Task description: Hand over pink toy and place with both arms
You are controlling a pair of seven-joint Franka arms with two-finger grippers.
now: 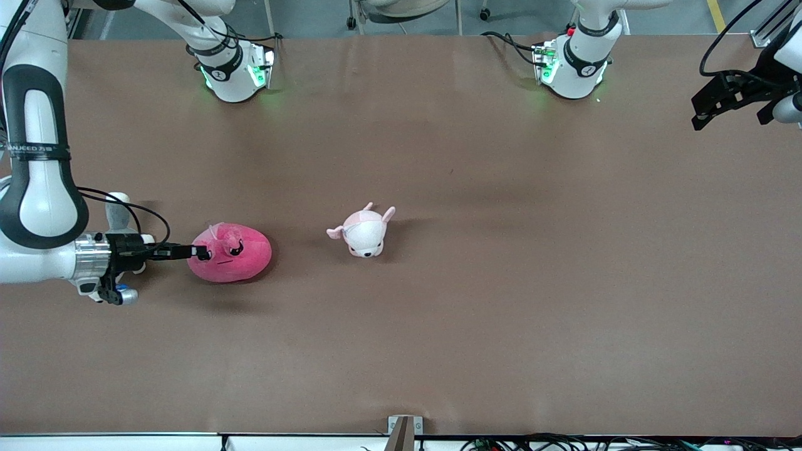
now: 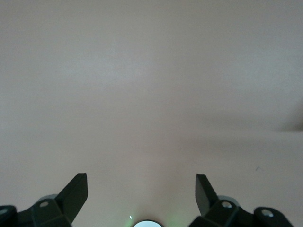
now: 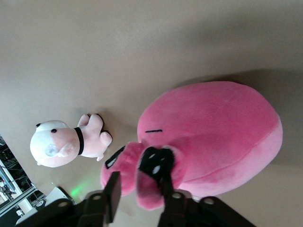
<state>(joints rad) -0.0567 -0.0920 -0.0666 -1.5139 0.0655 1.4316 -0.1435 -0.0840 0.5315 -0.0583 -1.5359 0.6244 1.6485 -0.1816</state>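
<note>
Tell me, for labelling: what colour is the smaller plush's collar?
Black, on the pale plush; clearest in the right wrist view.

The big round hot-pink plush blob toy (image 1: 230, 254) (image 3: 213, 137) sits on the brown table toward the right arm's end, a soft squashed dome with a paler pink band along its lower edge. Angry black eyes, a thin black line of a mouth and a small raised snout show on its face. It rests flat on the tabletop, well apart from anything else plush. One white robot arm with black joints (image 1: 37, 207) comes in low at it. The other white arm (image 1: 767, 81) waits at the opposite end.
</note>
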